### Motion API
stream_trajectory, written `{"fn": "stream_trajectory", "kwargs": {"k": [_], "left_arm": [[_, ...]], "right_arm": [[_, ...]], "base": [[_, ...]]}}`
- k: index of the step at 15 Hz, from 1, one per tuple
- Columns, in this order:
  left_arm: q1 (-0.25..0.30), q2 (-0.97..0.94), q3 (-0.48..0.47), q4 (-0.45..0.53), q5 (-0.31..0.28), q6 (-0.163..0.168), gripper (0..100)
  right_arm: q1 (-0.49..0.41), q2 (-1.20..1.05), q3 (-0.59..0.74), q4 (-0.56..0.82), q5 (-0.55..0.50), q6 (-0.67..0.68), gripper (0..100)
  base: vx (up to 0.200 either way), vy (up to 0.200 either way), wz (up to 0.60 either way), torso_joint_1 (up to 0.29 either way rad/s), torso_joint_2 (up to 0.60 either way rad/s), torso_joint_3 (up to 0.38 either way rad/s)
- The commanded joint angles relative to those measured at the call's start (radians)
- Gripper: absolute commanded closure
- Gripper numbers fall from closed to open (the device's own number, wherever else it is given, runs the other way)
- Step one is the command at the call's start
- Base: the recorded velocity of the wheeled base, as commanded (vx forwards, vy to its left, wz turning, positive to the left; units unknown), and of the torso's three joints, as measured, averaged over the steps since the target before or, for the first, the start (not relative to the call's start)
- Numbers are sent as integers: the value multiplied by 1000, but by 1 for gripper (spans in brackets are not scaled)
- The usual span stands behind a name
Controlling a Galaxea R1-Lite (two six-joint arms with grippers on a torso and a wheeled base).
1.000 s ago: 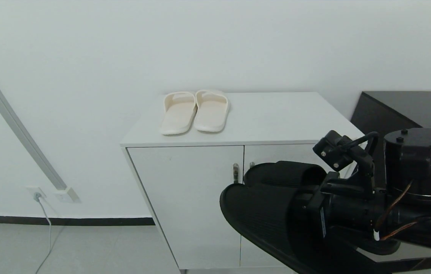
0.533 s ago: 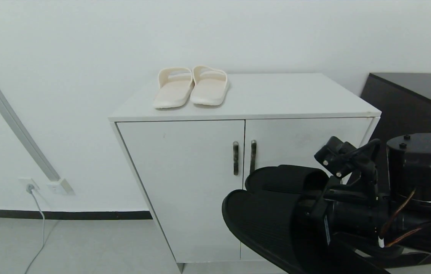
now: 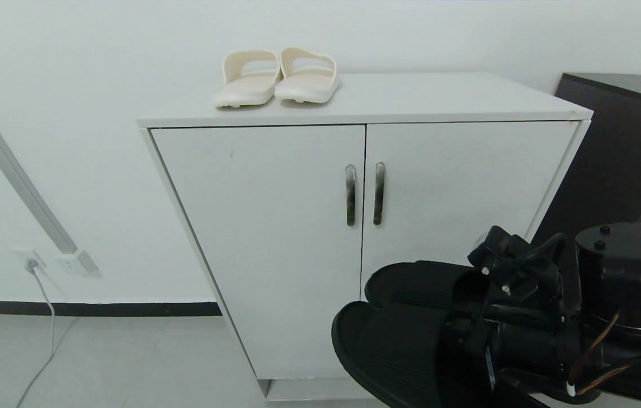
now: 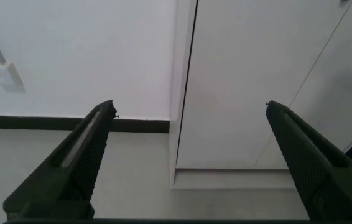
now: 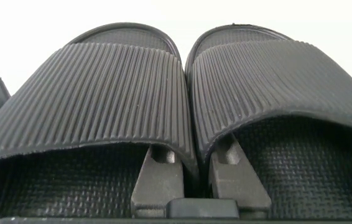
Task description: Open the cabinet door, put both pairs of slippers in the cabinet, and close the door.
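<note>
The white cabinet (image 3: 275,238) stands with both doors shut, its two metal handles (image 3: 350,195) side by side at the middle. A cream pair of slippers (image 3: 275,79) sits on its top at the back left. My right gripper (image 5: 191,171) is shut on a black pair of slippers (image 3: 405,340), its fingers inside the straps pinching the two inner sides together. That black pair (image 5: 126,81) hangs in front of the right door's lower part. My left gripper (image 4: 189,107) is open with nothing in it, low down facing the cabinet's (image 4: 238,93) lower left corner.
A dark cabinet (image 3: 620,153) stands right beside the white one. On the wall to the left are a socket (image 3: 29,263) with a cable running down to the floor and a slanted grey conduit (image 3: 9,164). Bare floor lies left of the cabinet.
The head camera has dropped lower, so the cabinet stands higher in the picture and more of its door fronts shows. The black slippers stay held in my right gripper.
</note>
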Motion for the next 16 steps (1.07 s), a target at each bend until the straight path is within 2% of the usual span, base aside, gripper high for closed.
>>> {"fn": "stream_trajectory", "kwargs": {"k": [1,6,16], "left_arm": [[0,0,1,0,-1,2,0],[0,2,0,2,-2,2,0],[-15,72,0,3,-9,5,0]], "right_arm": [[9,4,9,0,0,-1,100],[14,6,18,0,1,-1,100],[15,27,32,-33,0,-1,100]], "base": [[0,0,0,-61,442,369],[0,0,0,-20,355,332],[0,0,0,0,15,12]]}}
